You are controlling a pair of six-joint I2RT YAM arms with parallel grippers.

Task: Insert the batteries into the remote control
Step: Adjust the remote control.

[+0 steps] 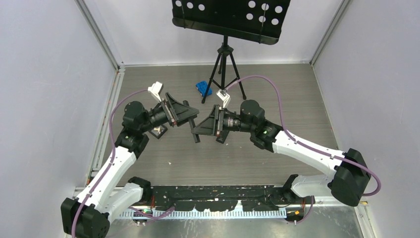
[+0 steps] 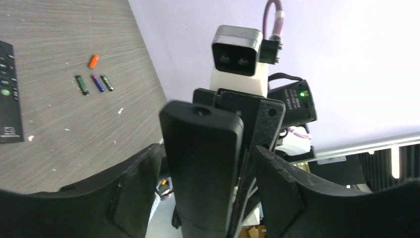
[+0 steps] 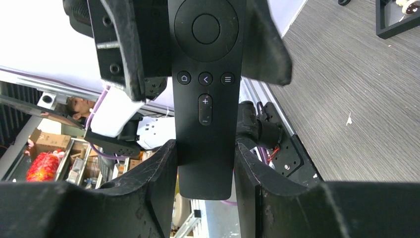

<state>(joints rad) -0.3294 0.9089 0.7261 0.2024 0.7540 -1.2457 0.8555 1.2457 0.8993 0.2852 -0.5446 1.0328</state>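
Observation:
The remote control [image 3: 205, 99], a slim black bar, hangs in the air between both arms. My right gripper [image 3: 205, 153] is shut on its lower end, both fingers pressed to its sides. Its dark round pad and small buttons face the right wrist camera. My left gripper [image 2: 208, 163] straddles the other end, where the plain back [image 2: 203, 163] shows; its jaws stand open with a narrow gap on each side. The batteries lie on the table: an orange one [image 2: 93, 60], a purple one [image 2: 97, 83] and two dark green ones [image 2: 81, 84] [image 2: 106, 82]. From above, the left gripper [image 1: 192, 115] and the right gripper [image 1: 198, 130] meet mid-table.
A second black remote with pale buttons [image 2: 9, 94] lies flat near the batteries. At the back stands a music stand on a tripod [image 1: 225, 64], with a blue object [image 1: 203, 88] by its feet. Walls close the table on three sides.

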